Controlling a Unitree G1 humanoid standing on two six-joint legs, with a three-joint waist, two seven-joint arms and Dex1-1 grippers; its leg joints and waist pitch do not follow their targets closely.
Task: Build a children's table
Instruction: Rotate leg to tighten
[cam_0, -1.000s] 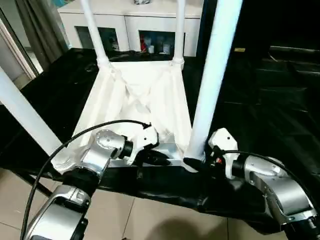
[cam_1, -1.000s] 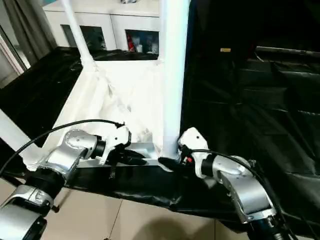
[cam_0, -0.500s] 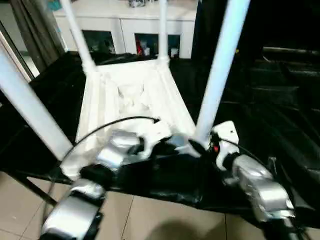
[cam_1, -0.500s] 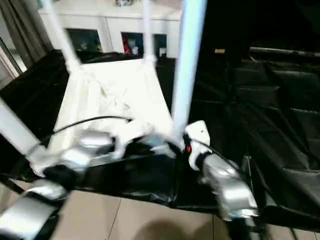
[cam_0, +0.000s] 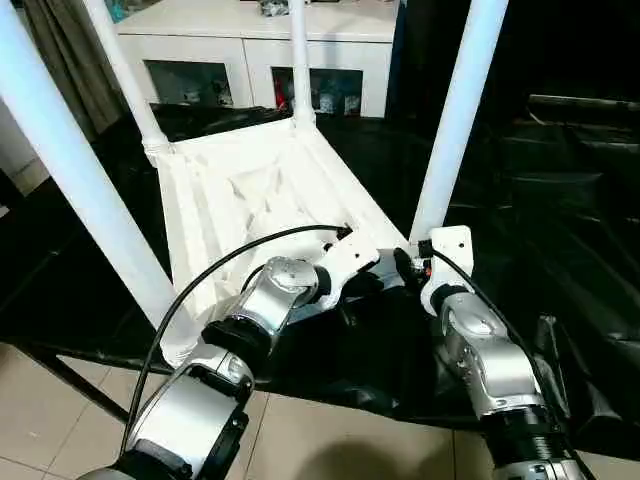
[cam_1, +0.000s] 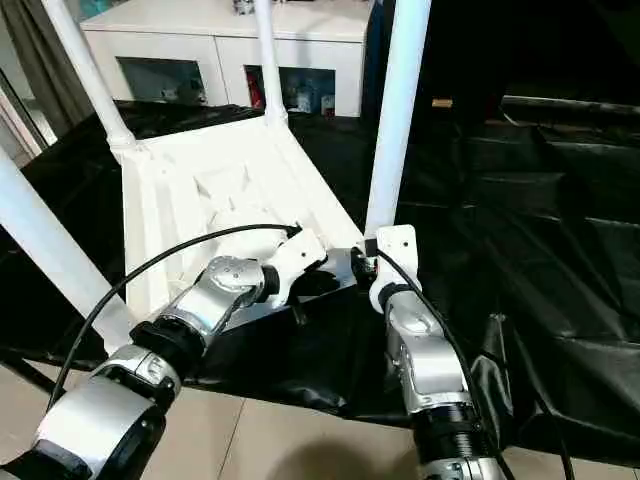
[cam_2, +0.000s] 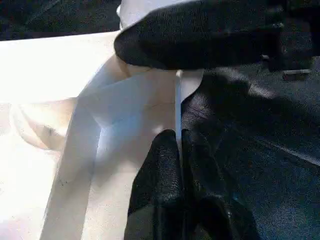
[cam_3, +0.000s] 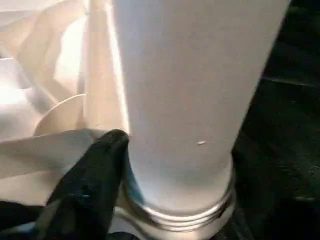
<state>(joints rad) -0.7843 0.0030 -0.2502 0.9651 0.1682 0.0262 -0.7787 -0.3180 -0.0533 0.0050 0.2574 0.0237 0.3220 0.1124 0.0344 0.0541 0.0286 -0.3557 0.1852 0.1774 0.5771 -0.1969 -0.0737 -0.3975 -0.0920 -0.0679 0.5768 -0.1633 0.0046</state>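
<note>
Upturned white ribbed plastic tabletop (cam_0: 240, 190), near-right white tapered tube leg (cam_0: 455, 120) seated in corner socket.
Left gripper (cam_2: 181, 145) jaws shut at tabletop rim; right gripper (cam_3: 107, 165) jaws spread around leg base, probably steadying.

Upper ends of all four table legs (cam_0: 455, 120), beyond the picture's top edge.

Head cameras look down; wrist cameras sit close against the table (cam_0: 250, 190).
</note>
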